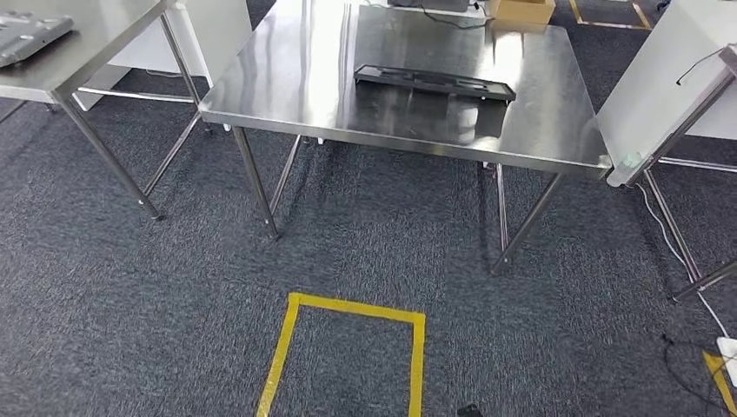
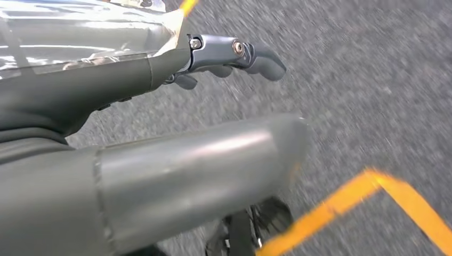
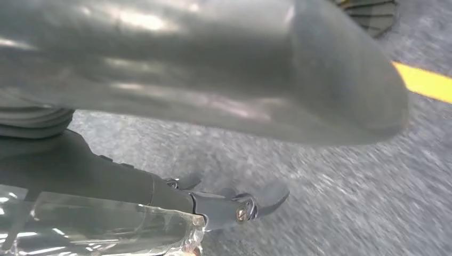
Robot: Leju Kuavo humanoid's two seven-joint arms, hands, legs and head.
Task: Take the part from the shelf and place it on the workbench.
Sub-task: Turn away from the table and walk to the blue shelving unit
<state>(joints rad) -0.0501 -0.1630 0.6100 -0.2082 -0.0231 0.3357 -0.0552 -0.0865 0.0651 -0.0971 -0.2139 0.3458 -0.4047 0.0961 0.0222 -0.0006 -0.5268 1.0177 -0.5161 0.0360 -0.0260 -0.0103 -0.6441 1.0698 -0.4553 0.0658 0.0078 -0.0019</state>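
Note:
A long flat black part (image 1: 434, 83) lies on the steel workbench (image 1: 287, 95), near its middle, straight ahead of me. My left hand (image 2: 106, 90) hangs over the grey carpet with its thick thumb and dark fingers (image 2: 250, 56) stretched apart and nothing between them. My right hand (image 3: 106, 176) hangs the same way above the carpet, its fingers (image 3: 256, 200) extended, holding nothing. Clear plastic wrap covers the back of each hand.
A second steel table (image 1: 96, 43) at far left carries a grey flat part (image 1: 30, 35). A white panel on a metal frame (image 1: 660, 95) stands at right, with cables on the floor. A yellow tape rectangle (image 1: 348, 308) marks the carpet before the workbench.

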